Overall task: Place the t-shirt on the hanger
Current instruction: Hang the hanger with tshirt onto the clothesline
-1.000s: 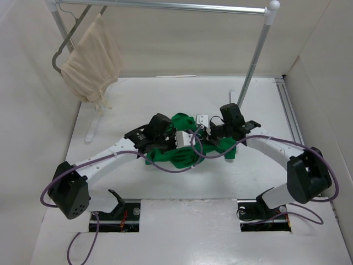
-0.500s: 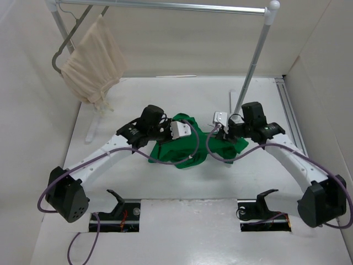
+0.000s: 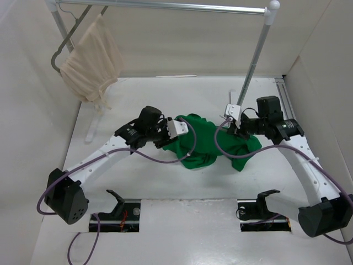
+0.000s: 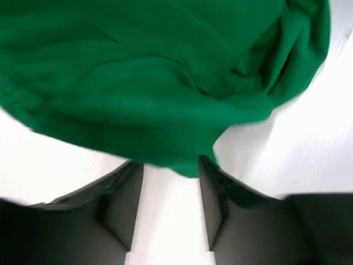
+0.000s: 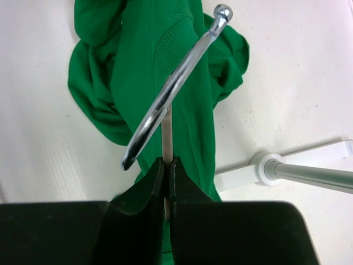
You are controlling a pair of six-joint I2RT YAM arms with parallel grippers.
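The green t-shirt (image 3: 205,141) lies bunched on the white table between my two arms. My left gripper (image 3: 172,138) is at its left edge. In the left wrist view the gripper (image 4: 168,168) is open, with a corner of the t-shirt (image 4: 165,83) hanging between its fingertips (image 4: 212,193). My right gripper (image 3: 237,128) is at the shirt's right end. In the right wrist view it (image 5: 167,163) is shut on the thin pale stem of the hanger (image 5: 167,130), just below its metal hook (image 5: 176,83). The t-shirt (image 5: 182,49) drapes over the rest of the hanger and hides it.
A clothes rack stands at the back, with its rail (image 3: 165,5) overhead and its right pole (image 3: 255,61) coming down to a foot (image 5: 267,168) close to my right gripper. A beige garment (image 3: 91,61) hangs on a grey hanger at the rail's left end. White walls enclose the table.
My right gripper has moved right and back with the hanger, dragging the t-shirt rightwards and spreading it. My left gripper has drawn back to the shirt's left edge.
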